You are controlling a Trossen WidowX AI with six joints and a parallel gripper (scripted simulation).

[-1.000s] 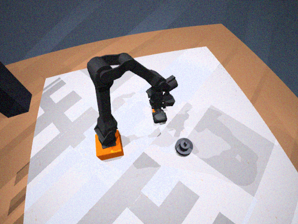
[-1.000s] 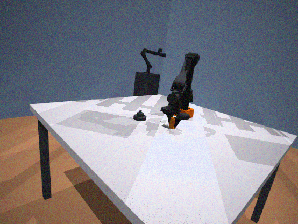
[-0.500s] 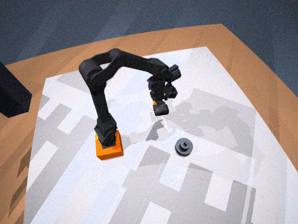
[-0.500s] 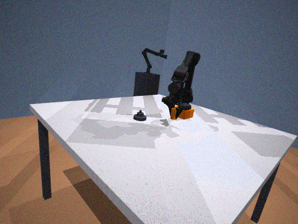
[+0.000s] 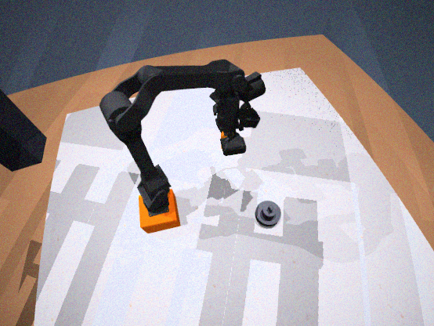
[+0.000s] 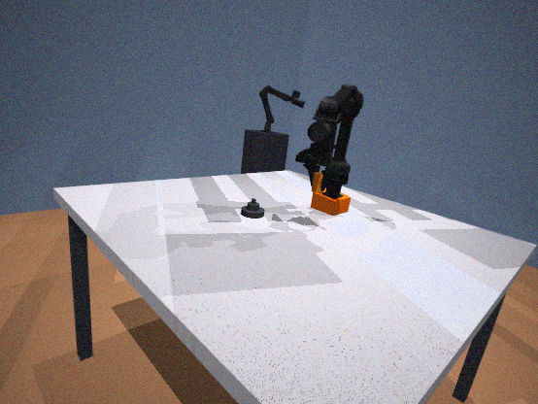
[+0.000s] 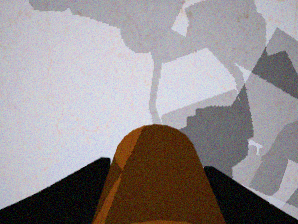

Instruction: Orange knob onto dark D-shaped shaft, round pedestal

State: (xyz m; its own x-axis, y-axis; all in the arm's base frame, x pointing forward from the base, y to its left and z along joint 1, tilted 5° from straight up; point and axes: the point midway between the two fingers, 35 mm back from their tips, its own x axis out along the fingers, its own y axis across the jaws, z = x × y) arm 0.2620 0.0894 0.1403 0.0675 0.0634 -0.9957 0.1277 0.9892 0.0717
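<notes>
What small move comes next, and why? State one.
Probably carry the orange cylindrical knob sideways until it is over the dark D-shaped shaft on the round grey pedestal. The black parallel-jaw gripper is shut on the knob, but in the top view it is well away from the pedestal, so the knob is nowhere near the shaft.

White table (image 6: 301, 335), patterned with grey bars and patches, standing on dark legs (image 6: 80, 286) over brown wooden floor (image 6: 29, 243). Beyond the far edge, near the far corner, a dark boxy cabinet (image 6: 264, 151) carrying a thin black jointed stand (image 6: 268, 104). Behind everything, plain blue wall (image 6: 146, 73).
</notes>
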